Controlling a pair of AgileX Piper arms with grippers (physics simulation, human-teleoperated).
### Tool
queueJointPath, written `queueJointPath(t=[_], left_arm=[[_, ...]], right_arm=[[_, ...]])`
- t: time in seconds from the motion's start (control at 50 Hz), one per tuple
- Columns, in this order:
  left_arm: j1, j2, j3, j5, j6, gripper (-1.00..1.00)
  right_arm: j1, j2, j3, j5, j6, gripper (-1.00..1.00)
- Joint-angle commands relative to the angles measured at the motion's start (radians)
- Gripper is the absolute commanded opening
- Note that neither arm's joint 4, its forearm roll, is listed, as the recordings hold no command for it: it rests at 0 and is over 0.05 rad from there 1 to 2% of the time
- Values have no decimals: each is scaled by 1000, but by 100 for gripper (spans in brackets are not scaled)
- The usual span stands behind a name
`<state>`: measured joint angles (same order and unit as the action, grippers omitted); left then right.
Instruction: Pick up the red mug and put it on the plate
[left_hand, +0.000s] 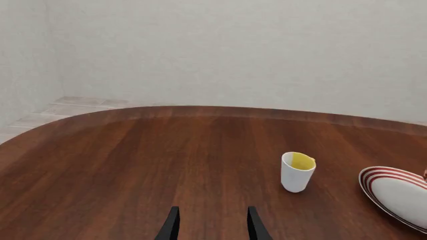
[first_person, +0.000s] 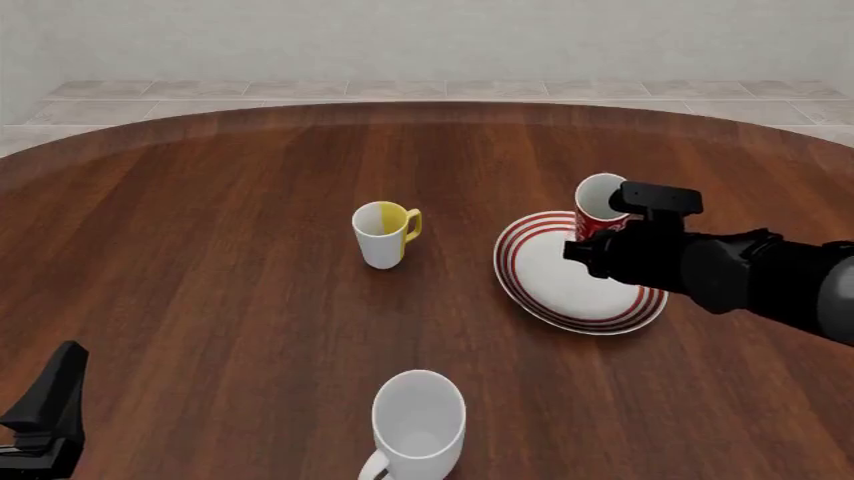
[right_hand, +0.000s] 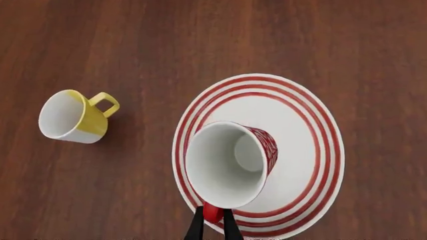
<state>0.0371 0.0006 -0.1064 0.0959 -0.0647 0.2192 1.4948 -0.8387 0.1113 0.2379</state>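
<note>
The red mug (right_hand: 230, 165), white inside, is over the plate (right_hand: 313, 125), a white round plate with red rings. My right gripper (right_hand: 213, 227) is shut on the mug's red handle. In the front view the red mug (first_person: 597, 205) stands at the far side of the plate (first_person: 515, 270), with the right gripper (first_person: 591, 243) just in front of it. Whether the mug's base touches the plate I cannot tell. My left gripper (left_hand: 212, 227) is open with nothing between its fingers, low at the near left (first_person: 47, 410), far from both.
A white-and-yellow mug (first_person: 384, 233) stands left of the plate; it also shows in the left wrist view (left_hand: 297, 171). A larger plain white mug (first_person: 418, 418) sits near the table's front edge. The plate's rim (left_hand: 373, 175) shows in the left wrist view.
</note>
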Motion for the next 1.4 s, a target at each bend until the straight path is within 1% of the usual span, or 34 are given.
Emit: queueJointPath(t=[0.02, 0.42, 0.62, 0.72, 0.84, 0.92, 0.96, 1.04, 1.08, 1.34, 1.36, 1.4], left_arm=[[1, 0, 6, -7, -1, 100], [2, 0, 4, -4, -2, 100], [2, 0, 4, -3, -2, 100], [1, 0, 8, -8, -1, 100], [1, 0, 7, -6, -2, 100], [1, 0, 7, -6, -1, 100], [1, 0, 21, -20, -1, 100], [1, 0, 11, -10, -1, 100], [1, 0, 10, -8, -1, 100], [0, 0, 6, -4, -1, 100], [-1, 0, 3, -1, 0, 100], [-1, 0, 8, -6, 0, 100]], right_arm=[[4, 0, 10, -8, 9, -100], [7, 16, 22, -22, 11, -100], [18, 29, 25, -21, 25, -100], [24, 48, 21, -16, 44, -100], [20, 43, 18, -12, 37, -100], [20, 52, 18, -11, 44, -100], [17, 49, 18, -10, 43, -100], [22, 56, 13, -6, 54, -100], [16, 55, 13, -5, 50, -100], [24, 71, -1, 9, 81, -100], [34, 77, -2, 11, 94, -100], [29, 72, -2, 11, 87, -100]])
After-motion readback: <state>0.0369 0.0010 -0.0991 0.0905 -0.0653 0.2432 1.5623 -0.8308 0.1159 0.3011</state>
